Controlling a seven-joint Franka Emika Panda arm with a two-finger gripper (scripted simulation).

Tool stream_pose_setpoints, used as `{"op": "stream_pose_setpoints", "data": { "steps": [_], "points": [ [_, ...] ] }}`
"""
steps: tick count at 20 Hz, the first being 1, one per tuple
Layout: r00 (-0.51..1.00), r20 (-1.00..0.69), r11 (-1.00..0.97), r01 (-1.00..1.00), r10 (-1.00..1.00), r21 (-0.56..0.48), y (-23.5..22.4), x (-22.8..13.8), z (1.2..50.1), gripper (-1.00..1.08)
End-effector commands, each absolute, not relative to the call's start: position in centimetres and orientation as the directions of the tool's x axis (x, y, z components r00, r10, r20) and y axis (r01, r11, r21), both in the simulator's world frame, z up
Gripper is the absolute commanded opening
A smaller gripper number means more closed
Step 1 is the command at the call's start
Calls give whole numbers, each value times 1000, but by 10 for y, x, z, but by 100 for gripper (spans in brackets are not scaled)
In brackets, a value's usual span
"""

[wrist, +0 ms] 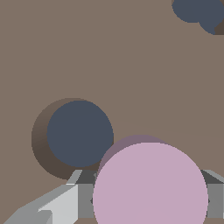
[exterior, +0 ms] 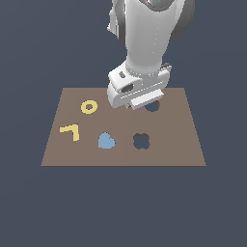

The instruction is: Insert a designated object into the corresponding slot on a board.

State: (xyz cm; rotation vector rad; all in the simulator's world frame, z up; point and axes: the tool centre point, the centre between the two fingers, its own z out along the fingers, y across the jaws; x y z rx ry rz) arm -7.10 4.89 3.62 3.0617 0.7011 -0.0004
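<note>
On the flat brown board, the gripper pinches the pink disc by its rim just beside the far round slot; it looks light, stiff, likely slippery.

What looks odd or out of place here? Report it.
Nothing is damaged or spilled. The pink disc, held between the gripper fingers, sits beside the round slot, not over it. The other pieces lie flat on the board.

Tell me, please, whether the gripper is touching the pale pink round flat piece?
Touching: in the wrist view the gripper has grey fingers pressed against both sides of the pale pink round flat piece.
</note>
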Motion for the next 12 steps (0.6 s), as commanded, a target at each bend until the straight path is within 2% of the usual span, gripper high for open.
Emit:
{"op": "stream_pose_setpoints", "data": {
  "steps": [1,12],
  "points": [
    [856,0,-856,516,516,1,68,-68,38,-100],
    [745,0,-745,667,667,0,107,-69,41,-100]
  ]
}}
